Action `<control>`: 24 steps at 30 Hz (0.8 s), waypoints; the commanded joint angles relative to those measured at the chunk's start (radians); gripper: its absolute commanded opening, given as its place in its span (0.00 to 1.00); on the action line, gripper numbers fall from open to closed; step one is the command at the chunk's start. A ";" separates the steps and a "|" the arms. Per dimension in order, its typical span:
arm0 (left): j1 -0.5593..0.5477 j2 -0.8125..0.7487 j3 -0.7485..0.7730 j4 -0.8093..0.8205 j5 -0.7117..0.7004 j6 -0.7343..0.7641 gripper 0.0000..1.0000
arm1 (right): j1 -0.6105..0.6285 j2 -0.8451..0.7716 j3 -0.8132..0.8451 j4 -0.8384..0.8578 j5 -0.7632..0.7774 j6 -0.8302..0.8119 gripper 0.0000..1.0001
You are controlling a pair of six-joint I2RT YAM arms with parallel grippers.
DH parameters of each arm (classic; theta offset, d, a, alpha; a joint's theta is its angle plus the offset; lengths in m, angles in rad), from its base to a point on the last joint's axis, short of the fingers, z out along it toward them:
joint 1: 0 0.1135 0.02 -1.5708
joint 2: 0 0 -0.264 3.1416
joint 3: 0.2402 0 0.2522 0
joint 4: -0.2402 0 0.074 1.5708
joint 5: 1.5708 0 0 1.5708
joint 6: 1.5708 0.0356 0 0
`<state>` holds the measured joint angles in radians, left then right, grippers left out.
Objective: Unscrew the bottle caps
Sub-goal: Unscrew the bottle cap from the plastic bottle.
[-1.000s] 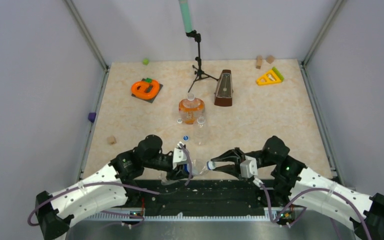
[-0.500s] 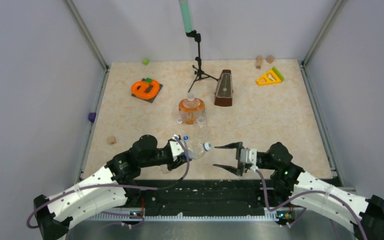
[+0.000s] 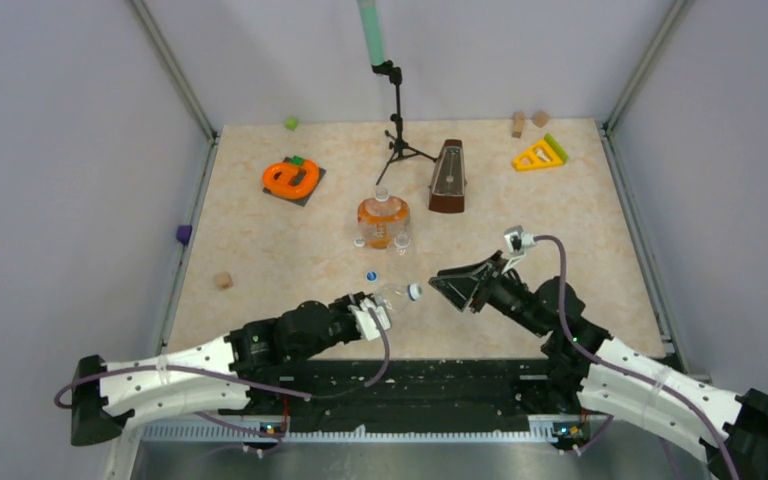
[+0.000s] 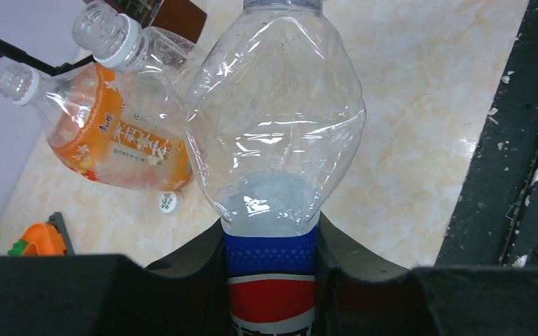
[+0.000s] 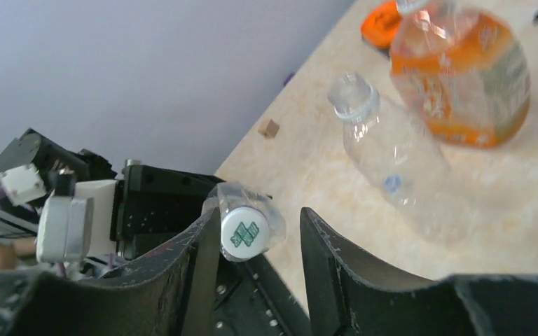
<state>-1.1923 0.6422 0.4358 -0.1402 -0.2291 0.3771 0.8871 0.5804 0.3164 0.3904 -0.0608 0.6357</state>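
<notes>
Far left on the marbled table [image 3: 580,250] a small wooden block [image 3: 223,281] lies on its own, and an orange ring-shaped toy [image 3: 291,178] sits further back. The left gripper [image 3: 375,316] reaches in low from the near edge. It is clamped tight on the blue-label bottle [image 4: 273,126], pinching it at the label, with the bottle held on its side and its neck pointing right. Just behind it a loose blue cap [image 3: 371,276] lies on the table.

Further back, mid-table, stands the squat bottle with an orange label [image 3: 382,218], its neck bare. The plain clear bottle [image 3: 401,243] stands just in front of it, also uncapped, and a loose white cap [image 4: 170,202] lies at the orange bottle's foot.

The held bottle has its white cap [image 5: 243,234] on, a green mark on top. The right gripper [image 5: 258,220] faces it end-on, its jaws partly apart just short of that cap. Neither finger is against the cap; both show a gap.

Beyond stands a brown metronome [image 3: 448,177], and a yellow triangle toy [image 3: 538,154] lies near the far right corner.
</notes>
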 commanded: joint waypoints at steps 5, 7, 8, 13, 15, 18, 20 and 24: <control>-0.081 0.089 0.001 0.131 -0.209 0.114 0.00 | -0.003 0.150 0.075 -0.068 -0.018 0.332 0.44; -0.085 0.098 0.001 0.131 -0.212 0.117 0.00 | -0.003 0.169 0.071 -0.047 -0.031 0.341 0.43; -0.087 0.101 0.000 0.130 -0.214 0.118 0.00 | -0.003 0.176 0.064 -0.030 -0.037 0.347 0.43; -0.090 0.095 -0.005 0.125 -0.215 0.118 0.00 | -0.003 0.171 0.056 -0.014 -0.054 0.355 0.44; -0.090 0.092 -0.008 0.125 -0.217 0.120 0.00 | -0.003 0.162 0.051 -0.005 -0.062 0.357 0.46; -0.090 0.089 -0.009 0.125 -0.215 0.124 0.00 | -0.002 0.161 0.047 -0.002 -0.063 0.360 0.46; -0.092 0.085 -0.011 0.125 -0.203 0.127 0.00 | -0.003 0.172 0.047 0.006 -0.071 0.361 0.46; -0.092 0.088 -0.017 0.131 -0.187 0.129 0.00 | -0.004 0.208 0.046 0.053 -0.096 0.373 0.43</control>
<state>-1.2785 0.7414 0.4274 -0.0654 -0.4267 0.5003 0.8864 0.7628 0.3344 0.3668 -0.1211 0.9878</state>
